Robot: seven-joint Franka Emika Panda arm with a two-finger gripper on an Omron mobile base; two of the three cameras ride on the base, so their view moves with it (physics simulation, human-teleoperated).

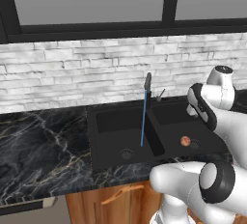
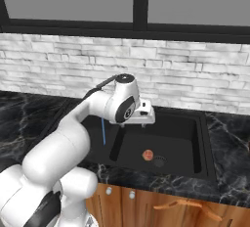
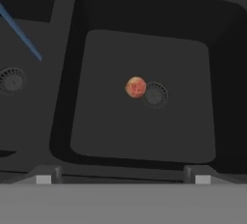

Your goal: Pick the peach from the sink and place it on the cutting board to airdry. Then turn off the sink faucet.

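You are looking at a home kitchen. A matte black double-basin sink (image 1: 126, 133) sits in a dark marble countertop (image 1: 38, 146), with a slim faucet (image 1: 147, 85) running a thin blue stream of water (image 1: 143, 121). Behind it a white brick backsplash (image 2: 195, 74) runs under a dark-framed window (image 1: 96, 1), and wooden cabinet doors (image 2: 171, 204) with handles sit below.
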